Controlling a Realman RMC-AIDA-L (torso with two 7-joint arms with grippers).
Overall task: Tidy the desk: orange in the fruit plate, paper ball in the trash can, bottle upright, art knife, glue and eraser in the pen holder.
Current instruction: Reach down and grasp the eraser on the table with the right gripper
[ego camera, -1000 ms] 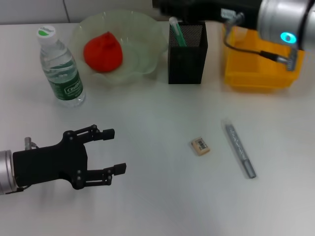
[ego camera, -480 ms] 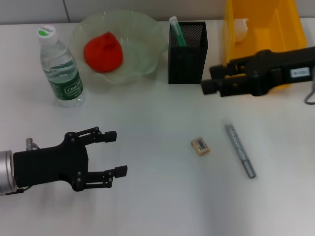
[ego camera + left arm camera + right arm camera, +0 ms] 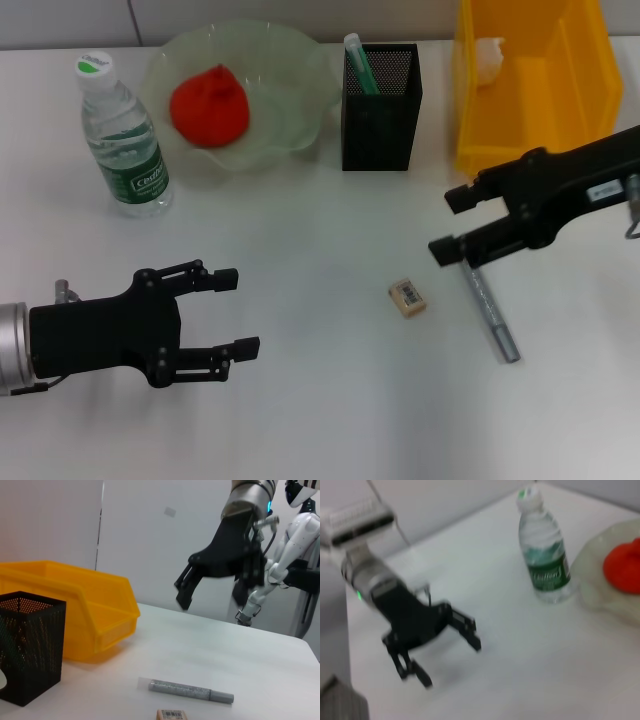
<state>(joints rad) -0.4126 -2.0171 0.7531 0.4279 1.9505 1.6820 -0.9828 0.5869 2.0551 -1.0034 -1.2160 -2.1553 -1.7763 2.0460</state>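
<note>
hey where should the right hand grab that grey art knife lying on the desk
Grip the art knife at mid-barrel, coming straight down from above. It lies flat, long and thin, so close across its narrow width. The open right hand hovers over its far end; the eraser lies apart, out of the way.

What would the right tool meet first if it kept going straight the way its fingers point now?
The open right tool points across the desk toward the robot's left. The nearest thing roughly along that line is the bare desk top, with the left gripper beyond it; the eraser lies off to the side. Its height above the desk is unclear.
</note>
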